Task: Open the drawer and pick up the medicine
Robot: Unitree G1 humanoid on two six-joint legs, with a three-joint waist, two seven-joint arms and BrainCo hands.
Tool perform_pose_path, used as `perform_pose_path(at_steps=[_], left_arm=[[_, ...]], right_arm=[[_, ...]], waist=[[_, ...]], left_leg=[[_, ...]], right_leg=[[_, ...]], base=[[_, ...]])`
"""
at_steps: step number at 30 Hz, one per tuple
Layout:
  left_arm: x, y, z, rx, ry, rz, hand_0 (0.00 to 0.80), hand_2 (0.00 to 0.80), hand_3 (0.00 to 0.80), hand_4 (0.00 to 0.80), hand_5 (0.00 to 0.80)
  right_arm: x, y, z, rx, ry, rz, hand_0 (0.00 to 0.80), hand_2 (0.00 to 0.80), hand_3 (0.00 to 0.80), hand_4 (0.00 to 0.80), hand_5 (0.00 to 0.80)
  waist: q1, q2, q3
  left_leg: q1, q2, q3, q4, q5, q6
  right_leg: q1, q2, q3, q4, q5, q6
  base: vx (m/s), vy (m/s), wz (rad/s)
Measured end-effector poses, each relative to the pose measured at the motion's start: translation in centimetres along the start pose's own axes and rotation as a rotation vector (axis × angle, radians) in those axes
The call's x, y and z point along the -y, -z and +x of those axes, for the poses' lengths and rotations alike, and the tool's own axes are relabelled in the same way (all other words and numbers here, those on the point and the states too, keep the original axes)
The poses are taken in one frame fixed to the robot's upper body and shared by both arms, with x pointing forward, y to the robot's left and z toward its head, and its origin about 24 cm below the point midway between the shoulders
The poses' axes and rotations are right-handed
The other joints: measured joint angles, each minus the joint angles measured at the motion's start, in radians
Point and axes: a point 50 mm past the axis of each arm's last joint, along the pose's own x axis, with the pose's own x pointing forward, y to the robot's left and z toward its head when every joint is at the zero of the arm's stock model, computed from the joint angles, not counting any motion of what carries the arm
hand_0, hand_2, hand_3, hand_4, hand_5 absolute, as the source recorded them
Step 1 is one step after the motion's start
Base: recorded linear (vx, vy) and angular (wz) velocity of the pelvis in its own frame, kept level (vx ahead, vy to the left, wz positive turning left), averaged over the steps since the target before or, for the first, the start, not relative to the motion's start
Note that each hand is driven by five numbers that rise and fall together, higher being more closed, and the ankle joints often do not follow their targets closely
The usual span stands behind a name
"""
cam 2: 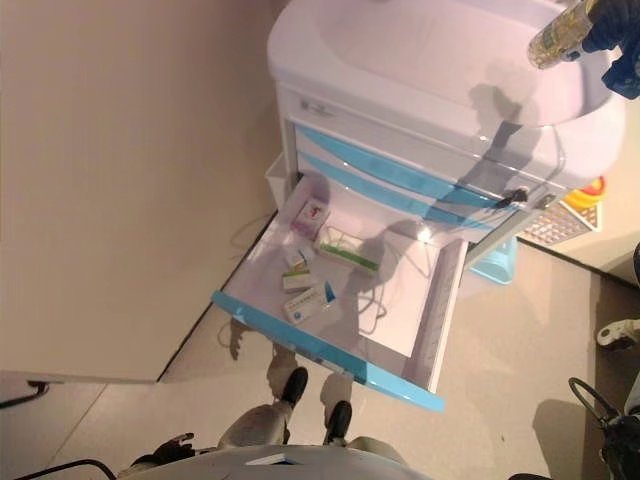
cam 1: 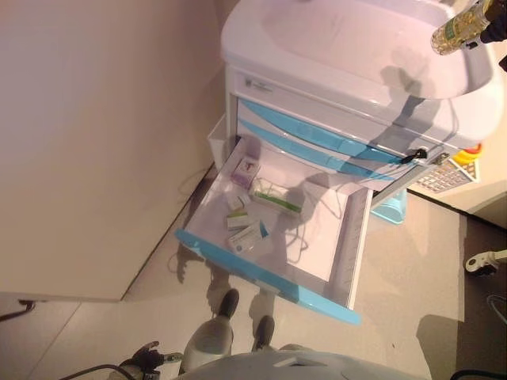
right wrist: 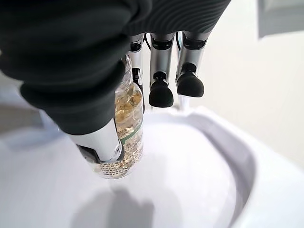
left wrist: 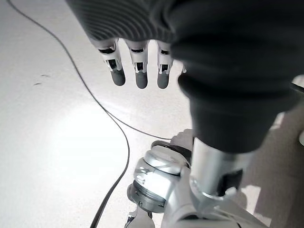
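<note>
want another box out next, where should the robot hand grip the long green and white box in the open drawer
Grip the long green and white box across its narrow width, near the middle, coming straight down from above. It lies flat on the drawer floor, its long sides clear, with bare floor on the right. The smaller boxes sit apart on its near left.

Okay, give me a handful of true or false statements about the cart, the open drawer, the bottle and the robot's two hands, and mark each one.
1. The bottom drawer of the cart is pulled open. True.
2. The right hand holds a clear bottle of yellow capsules. True.
3. The bottle rests inside the drawer. False: it is held up above the cart's white top.
4. The drawer is bare. False: several small medicine boxes lie in it.
5. The left hand grips the drawer front. False: it hangs over the floor, fingers straight, holding nothing.
</note>
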Motion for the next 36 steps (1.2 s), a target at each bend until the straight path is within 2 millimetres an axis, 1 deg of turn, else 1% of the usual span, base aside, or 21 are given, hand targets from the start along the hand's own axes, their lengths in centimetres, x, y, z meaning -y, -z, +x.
perform_pose_path(at_steps=[2,5,7,9,12,20,21,22,28,36], left_arm=[[-0.2,-0.6,0.0,0.031,-0.004,0.004,0.0,0.0,0.0,0.0,0.0],[-0.3,-1.8,0.2,0.065,-0.006,0.007,0.0,0.0,0.0,0.0,0.0],[-0.3,-2.1,0.2,0.075,-0.004,0.009,0.0,0.0,0.0,0.0,0.0],[-0.3,-2.4,0.2,0.088,0.0,0.018,0.0,0.0,0.0,0.0,0.0],[-0.3,-2.8,0.2,0.109,0.001,0.022,0.0,0.0,0.0,0.0,0.0],[-1.3,-3.3,0.1,0.128,-0.018,0.01,0.0,0.0,0.0,0.0,0.0],[-1.3,-3.3,0.1,0.128,-0.019,0.01,0.0,0.0,0.0,0.0,0.0],[-1.3,-3.3,0.1,0.128,-0.018,0.01,0.0,0.0,0.0,0.0,0.0],[-1.2,-3.6,0.0,0.144,-0.015,0.011,0.0,0.0,0.0,0.0,0.0],[-1.2,-3.9,0.0,0.166,-0.011,0.012,0.0,0.0,0.0,0.0,0.0]], right_arm=[[-0.1,0.2,0.0,-0.011,-0.011,-0.011,0.8,0.8,0.8,0.8,0.8],[0.0,0.6,0.1,-0.043,-0.013,-0.022,0.8,0.8,0.8,0.8,0.8],[-0.1,0.4,0.2,-0.048,-0.016,-0.031,0.8,0.8,0.8,0.8,0.8],[0.8,0.3,0.1,-0.052,0.002,-0.038,0.8,0.8,0.8,0.8,0.8],[1.4,0.2,0.0,-0.075,0.006,-0.078,0.8,0.8,0.8,0.8,0.8],[2.3,0.1,-0.2,-0.098,-0.013,-0.106,0.8,0.8,0.8,0.8,0.8],[2.4,0.0,-0.3,-0.1,-0.012,-0.111,0.461,0.461,0.461,0.461,0.461],[2.7,0.1,-0.3,-0.106,-0.013,-0.115,0.0,0.0,0.0,0.0,0.0],[2.9,0.1,-0.4,-0.108,-0.009,-0.13,0.0,0.0,0.0,0.0,0.0],[3.0,-0.2,-0.4,-0.091,0.017,-0.138,0.0,0.0,0.0,0.0,0.0]], waist=[[0.01,-0.001,0.018],[0.024,-0.001,0.047],[0.025,-0.002,0.057],[0.025,-0.002,0.061],[0.028,-0.003,0.062],[0.034,-0.008,0.073],[0.034,-0.009,0.078],[0.034,-0.009,0.082],[0.049,-0.01,0.084],[0.049,-0.01,0.084]], left_leg=[[-0.002,-0.001,-0.011,0.0,0.0,0.0],[-0.008,-0.003,-0.024,0.0,0.002,-0.003],[-0.014,-0.005,-0.03,0.0,0.003,-0.002],[-0.026,-0.006,-0.031,0.0,0.006,-0.002],[-0.039,-0.009,-0.04,0.0,0.01,-0.001],[-0.048,-0.01,-0.04,0.0,0.009,-0.007],[-0.048,-0.009,-0.04,0.0,0.008,-0.008],[-0.049,-0.009,-0.04,0.0,0.009,-0.008],[-0.052,-0.011,-0.042,0.0,0.009,-0.008],[-0.052,-0.012,-0.042,0.0,0.009,-0.008]], right_leg=[[0.001,0.0,-0.011,-0.001,0.0,0.0],[0.001,0.0,-0.015,-0.002,0.0,0.0],[-0.003,0.0,-0.015,-0.003,-0.001,0.0],[-0.014,-0.001,-0.015,-0.003,-0.001,0.0],[-0.025,-0.002,-0.021,-0.003,-0.001,0.0],[-0.034,-0.003,-0.023,-0.003,-0.001,0.0],[-0.034,-0.003,-0.023,-0.003,-0.001,0.0],[-0.034,-0.003,-0.023,-0.003,-0.001,0.0],[-0.037,-0.004,-0.026,-0.003,-0.001,0.0],[-0.037,-0.005,-0.028,-0.003,-0.001,0.0]], base=[[-0.024,-0.045,0.16],[-0.038,-0.04,0.13],[-0.044,-0.036,0.09],[-0.053,-0.043,0.04],[-0.037,-0.044,0.07],[-0.003,-0.005,0.0],[0.0,0.0,0.0],[0.0,0.0,0.0],[0.0,0.0,0.0],[0.0,-0.001,0.0]])
